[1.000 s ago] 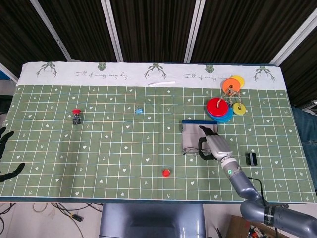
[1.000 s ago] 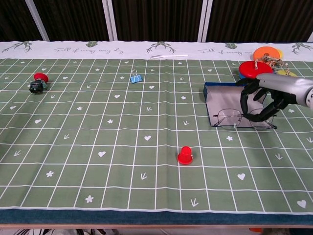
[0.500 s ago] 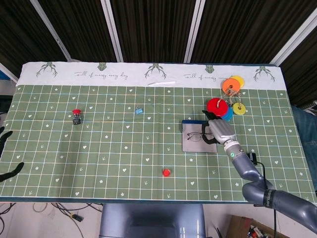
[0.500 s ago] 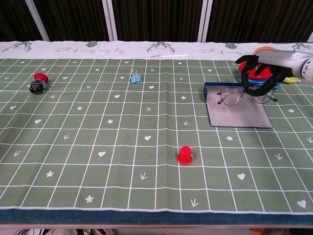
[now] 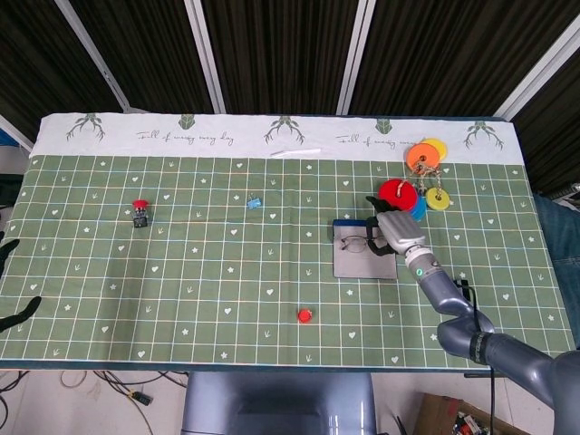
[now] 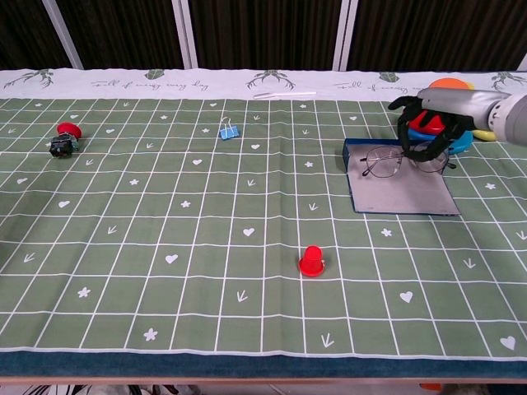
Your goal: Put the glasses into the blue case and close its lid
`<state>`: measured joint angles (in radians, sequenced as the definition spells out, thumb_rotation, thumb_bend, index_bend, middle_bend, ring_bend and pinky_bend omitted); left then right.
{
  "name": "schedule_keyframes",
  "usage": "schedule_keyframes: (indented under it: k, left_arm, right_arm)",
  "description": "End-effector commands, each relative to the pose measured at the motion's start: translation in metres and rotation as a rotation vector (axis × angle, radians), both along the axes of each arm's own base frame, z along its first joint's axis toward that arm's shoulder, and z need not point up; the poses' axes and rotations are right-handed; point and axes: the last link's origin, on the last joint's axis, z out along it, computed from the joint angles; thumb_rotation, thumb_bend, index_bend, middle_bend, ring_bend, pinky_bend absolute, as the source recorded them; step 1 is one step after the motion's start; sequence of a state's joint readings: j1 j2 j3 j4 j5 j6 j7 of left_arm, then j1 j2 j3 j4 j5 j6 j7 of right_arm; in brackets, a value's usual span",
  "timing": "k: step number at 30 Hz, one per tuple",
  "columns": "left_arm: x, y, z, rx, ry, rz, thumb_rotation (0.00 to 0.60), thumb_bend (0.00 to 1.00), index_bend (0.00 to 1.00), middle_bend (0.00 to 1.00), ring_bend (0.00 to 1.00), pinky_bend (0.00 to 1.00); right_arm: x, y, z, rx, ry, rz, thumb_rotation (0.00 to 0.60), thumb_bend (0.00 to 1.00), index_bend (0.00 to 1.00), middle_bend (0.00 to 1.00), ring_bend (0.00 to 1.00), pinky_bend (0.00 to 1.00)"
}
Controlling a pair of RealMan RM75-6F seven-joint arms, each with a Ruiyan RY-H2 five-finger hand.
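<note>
**Glasses held over the far end of the open blue case**

The right hand [image 6: 428,123] pinches the glasses [image 6: 387,161] by their right-hand side, dark fingers [image 6: 409,140] curled around the frame. The one pair of glasses hangs from the hand's left, its left lens sticking out over the far left part of the blue case [image 6: 403,191]. Whether the frame touches the case or is just above it cannot be told from either view. In the head view the same hand [image 5: 391,234] sits at the far right corner of the case [image 5: 362,263], with the glasses [image 5: 355,242] reaching leftward along the case's far edge.

The single case lies flat and open on the tabletop [image 6: 206,271], grey inside showing, blue rim at its far and left sides.

Just beyond the case, behind the hand, is one cluster of coloured discs [image 5: 419,181]: red, blue, orange and yellow ones can be made out. One small red cap [image 6: 311,261] stands nearer than the case and to its left. One blue binder clip [image 6: 227,130] lies well to the case's left, and one red-topped button [image 6: 62,138] far beyond that.

The left hand [image 5: 11,281] shows only at the head view's left edge, well apart from the case, dark fingers apart and holding nothing.
</note>
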<state>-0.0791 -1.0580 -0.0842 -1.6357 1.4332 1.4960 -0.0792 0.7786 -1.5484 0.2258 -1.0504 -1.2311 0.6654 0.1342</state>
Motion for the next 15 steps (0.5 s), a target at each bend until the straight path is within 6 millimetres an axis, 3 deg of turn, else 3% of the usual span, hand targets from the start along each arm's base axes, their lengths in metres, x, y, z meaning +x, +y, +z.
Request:
schedule_keyframes:
  k: [1,15]
  left_arm:
    - [0.000,0.000,0.000,0.002,0.001,0.001,0.600,0.22,0.10,0.00,0.00,0.00]
    - [-0.001,0.001,0.001,0.003,0.001,0.005,0.600,0.22,0.10,0.00,0.00,0.00]
  right_arm:
    - [0.000,-0.003,-0.006,0.013,0.005,-0.004,0.600,0.56,0.66,0.00,0.06,0.18]
    - [0.000,-0.017,-0.019,0.014,-0.026,-0.060,0.600,0.56,0.66,0.00,0.06,0.18]
